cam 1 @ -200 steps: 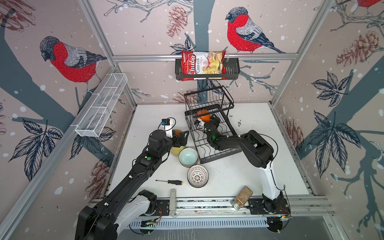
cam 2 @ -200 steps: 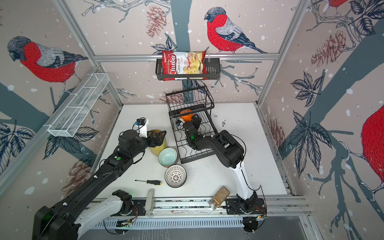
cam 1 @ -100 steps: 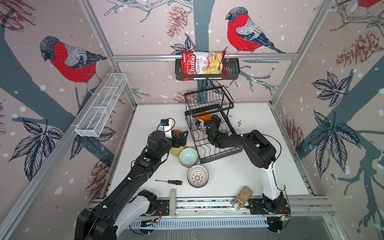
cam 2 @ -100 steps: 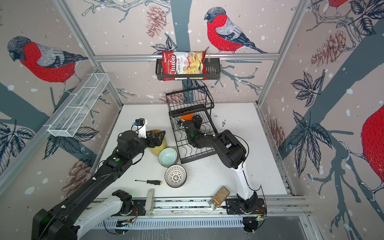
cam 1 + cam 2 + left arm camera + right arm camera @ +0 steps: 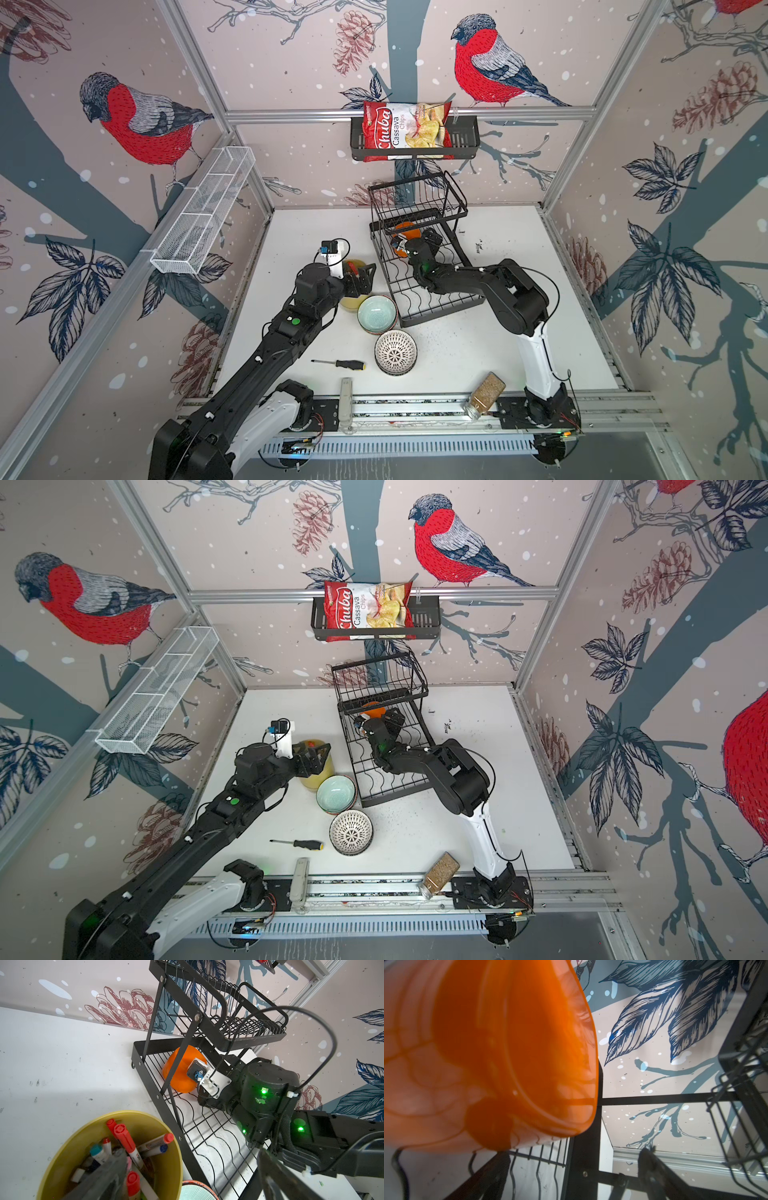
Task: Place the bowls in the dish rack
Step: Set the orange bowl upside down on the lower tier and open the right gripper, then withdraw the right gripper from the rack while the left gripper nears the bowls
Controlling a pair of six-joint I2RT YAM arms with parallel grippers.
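Note:
The orange bowl [image 5: 404, 227] [image 5: 178, 1076] leans on its edge at the back of the dish rack's [image 5: 440, 313] lower tray, under the upper basket. My right gripper [image 5: 428, 241] [image 5: 571, 1180] is inside that tray beside the bowl, jaws wide open and holding nothing; the bowl [image 5: 488, 1053] fills one side of the right wrist view. In both top views a pale teal bowl [image 5: 376, 318] [image 5: 336, 792], stacked on another bowl, and a white-black lattice bowl [image 5: 395, 352] stand on the table. My left gripper [image 5: 361, 280] [image 5: 187, 1184] hangs open over the yellow cup.
The yellow cup of markers [image 5: 62, 1157] stands left of the rack, touching the teal bowl's stack. A screwdriver [image 5: 338, 364] and a spice jar [image 5: 484, 392] lie near the front rail. A black wall basket with chips [image 5: 415, 133] and a white mesh shelf [image 5: 203, 212] hang on the walls.
My right gripper has barely moved in the rack's lower tray beside the orange bowl, still open. The left arm has held its place.

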